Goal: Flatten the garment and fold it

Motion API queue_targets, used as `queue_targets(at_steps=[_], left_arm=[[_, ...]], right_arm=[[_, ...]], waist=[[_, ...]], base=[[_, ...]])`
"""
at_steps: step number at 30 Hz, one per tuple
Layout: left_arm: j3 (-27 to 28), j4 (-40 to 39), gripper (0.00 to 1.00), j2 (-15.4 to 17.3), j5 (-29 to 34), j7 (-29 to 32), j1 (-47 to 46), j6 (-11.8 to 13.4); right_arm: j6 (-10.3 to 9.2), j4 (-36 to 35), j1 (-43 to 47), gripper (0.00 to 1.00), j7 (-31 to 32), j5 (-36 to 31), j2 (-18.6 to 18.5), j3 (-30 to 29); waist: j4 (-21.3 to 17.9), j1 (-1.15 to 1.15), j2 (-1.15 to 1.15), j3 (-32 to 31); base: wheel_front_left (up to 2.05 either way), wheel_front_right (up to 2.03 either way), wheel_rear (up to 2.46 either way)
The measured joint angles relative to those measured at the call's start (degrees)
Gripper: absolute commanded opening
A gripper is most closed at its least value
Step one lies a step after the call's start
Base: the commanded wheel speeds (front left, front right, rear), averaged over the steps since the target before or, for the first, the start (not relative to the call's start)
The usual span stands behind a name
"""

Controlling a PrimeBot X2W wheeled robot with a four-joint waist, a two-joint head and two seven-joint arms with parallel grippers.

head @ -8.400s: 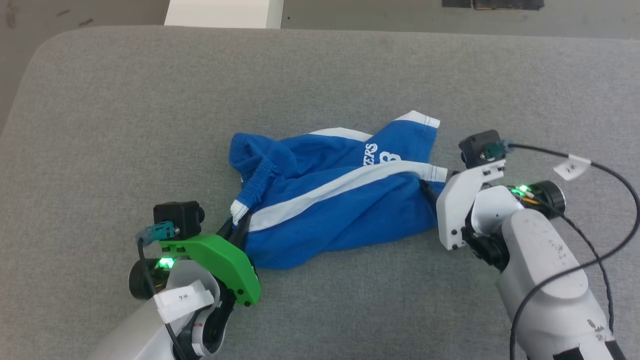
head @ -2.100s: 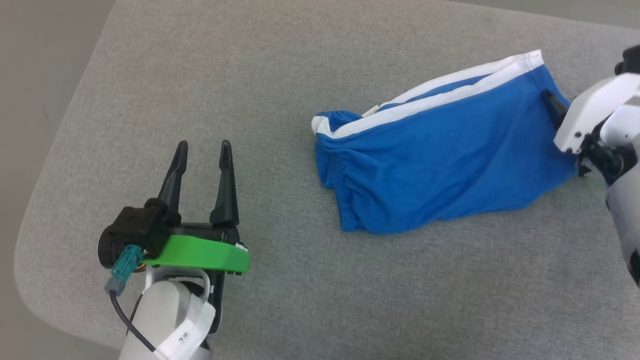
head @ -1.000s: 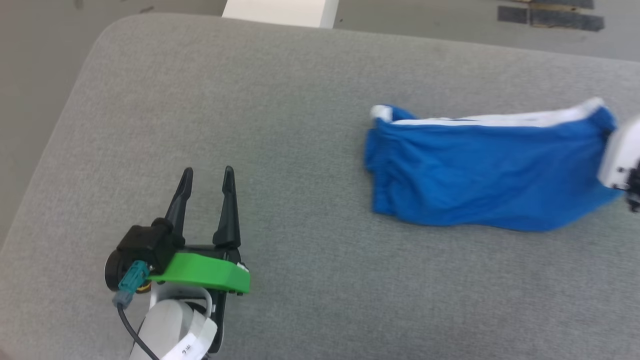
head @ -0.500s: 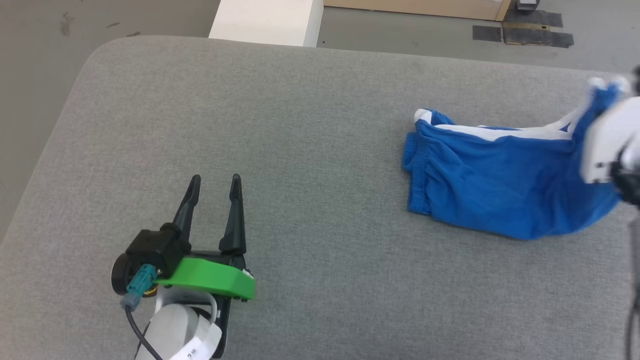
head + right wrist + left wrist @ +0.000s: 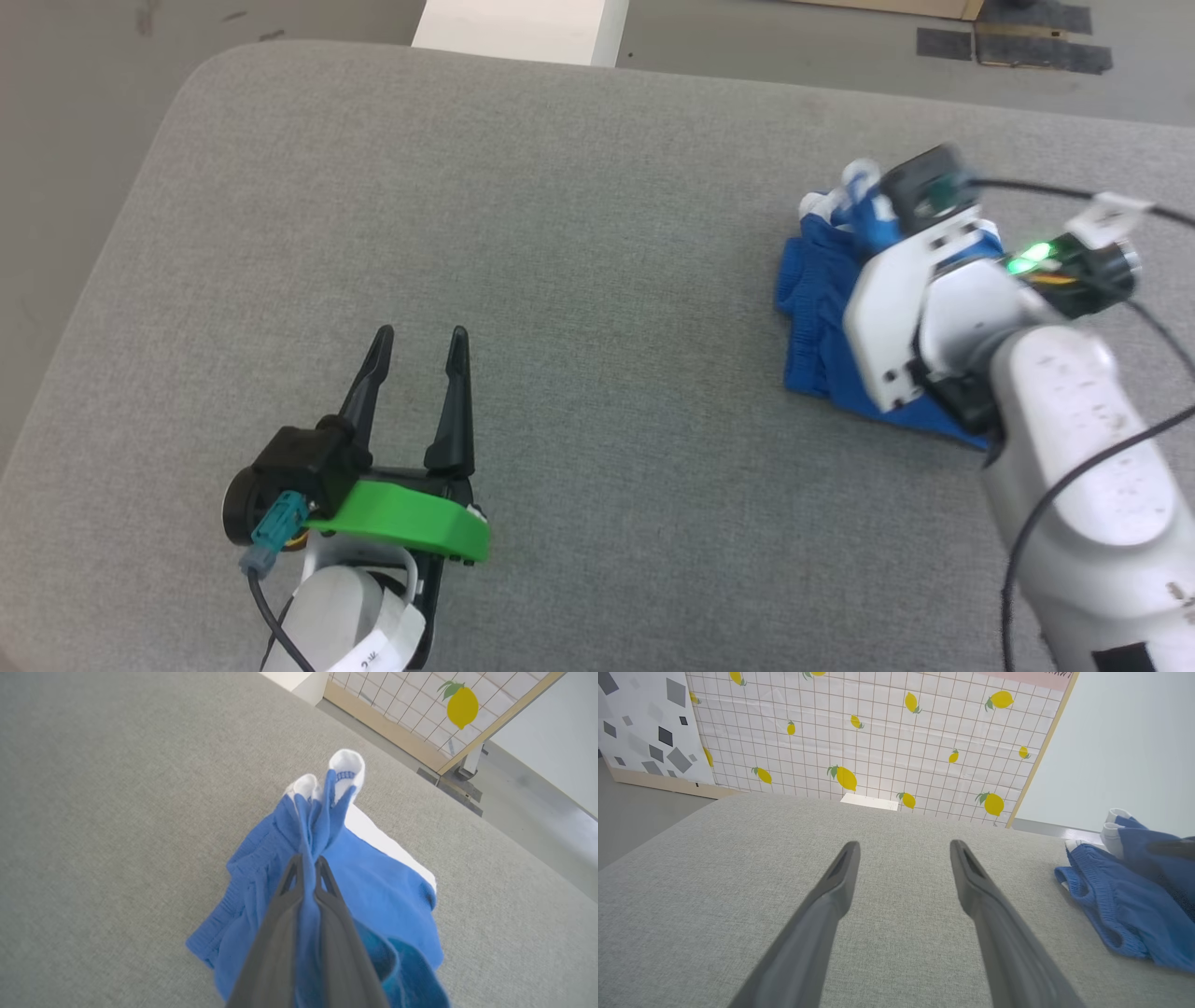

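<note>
Item 1, the garment (image 5: pixel 820 317): royal-blue soft fabric with white trim (image 5: pixel 345 763), lying folded on the right side of the table (image 5: pixel 467 187), one gathered edge raised off the surface and the rest lying beneath it; not flat, already folded lengthwise and now being folded over again. Item 2, right hand (image 5: pixel 306 858): fingers pressed together on a twisted ridge of the blue cloth, several layers apparently caught in one pinch. Item 3, left hand (image 5: pixel 420 334): fingers spread, nothing between them, raised over bare grey table and well apart from the garment (image 5: pixel 1125 905). Item 4, surroundings: lemon-print panel (image 5: pixel 878 728) and a white block (image 5: pixel 513 28) beyond the far edge of the table. Containers: no item listed here is one, so contents are not applicable. Hazards, as judged: a multi-layer pinch is likely to carry the whole garment along instead of folding it over, leaving creases locked in; thin cloth may slide out from between the narrow tips if pulled sharply; with nothing pinning the far side, any pull would shift the pile rather than stretch it; the garment also lies toward the table's right side, so an outward drag risks trailing it over the edge.
</note>
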Motion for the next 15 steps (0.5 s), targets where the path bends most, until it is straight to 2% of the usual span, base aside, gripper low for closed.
queue_targets(at_steps=[3, 4, 5, 6, 11, 15], left_arm=[[-0.42, -0.02, 1.0, 0.0, -0.03, 0.0, -0.25, 0.03], [-0.49, -0.02, 1.0, 0.0, -0.12, 0.0, -0.26, 0.03], [-0.53, -0.02, 1.0, 0.0, -0.37, 0.0, -0.26, 0.04], [-0.56, -0.02, 1.0, 0.0, -0.49, 0.0, -0.27, 0.05], [-0.37, -0.01, 1.0, 0.0, -0.52, 0.0, -0.27, 0.49], [0.05, 0.02, 1.0, 0.0, -0.51, -0.01, -0.25, 0.49]], right_arm=[[0.0, 2.36, 0.01, 0.0, -0.08, 1.18, 0.78, 2.54], [0.0, 3.04, 0.01, 0.09, -0.19, 1.47, 0.91, 3.07], [0.0, 3.75, 0.01, 0.45, -0.54, 1.91, 1.13, 3.78], [0.0, 4.3, 0.0, 1.0, -0.85, 2.57, 1.27, 4.41], [0.0, 4.93, -0.01, 1.0, -3.28, 7.08, 1.96, 5.05], [0.0, 1.96, 0.02, 1.0, -8.18, 13.24, 3.05, 3.27]], waist=[[0.49, 0.0, 0.0, 0.51], [0.61, 0.0, 0.0, 0.63], [0.74, 0.0, 0.0, 0.77], [0.81, 0.0, 0.0, 0.91], [0.48, 0.0, 0.0, 1.01], [-0.46, 0.0, 0.0, 0.5]], base=[[0.0, 0.0, 0.0], [0.0, 0.0, 0.0], [0.0, 0.0, 0.0], [0.0, 0.0, 0.0], [0.0, 0.0, 0.0], [0.0, 0.0, 0.0]])
